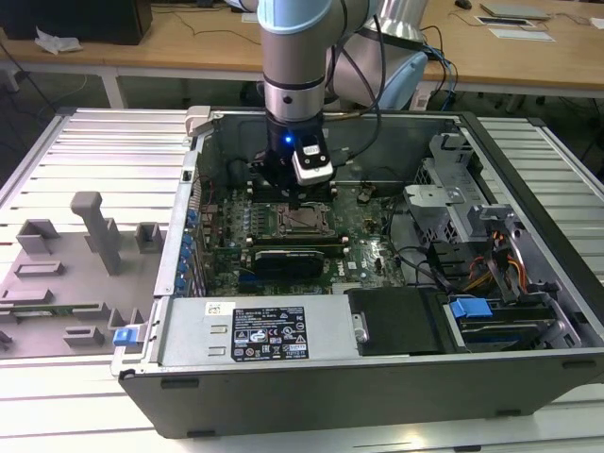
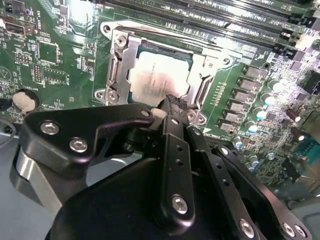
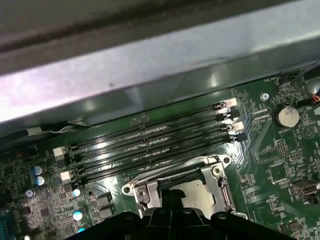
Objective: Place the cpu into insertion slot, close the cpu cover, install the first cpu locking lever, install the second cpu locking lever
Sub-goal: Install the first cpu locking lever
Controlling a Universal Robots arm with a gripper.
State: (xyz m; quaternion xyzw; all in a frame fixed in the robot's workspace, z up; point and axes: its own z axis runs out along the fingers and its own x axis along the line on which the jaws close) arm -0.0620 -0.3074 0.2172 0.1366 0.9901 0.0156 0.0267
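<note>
Gripper [image 2: 172, 102] low over cpu [image 2: 157, 80], fingers narrow, nothing held. Cpu seated in insertion slot [image 1: 304, 221], cpu cover [image 2: 118, 65] down around it.

Silver-beige cpu [image 2: 159, 80], grey cpu cover [image 2: 120, 70], seemingly black claw [image 2: 172, 102].

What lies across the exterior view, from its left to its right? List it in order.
Grey fixture tray with an upright post → the computer case's left wall → the cpu in the insertion slot, with the gripper just above it → metal drive cage → blue latch → the case's right wall.
</note>
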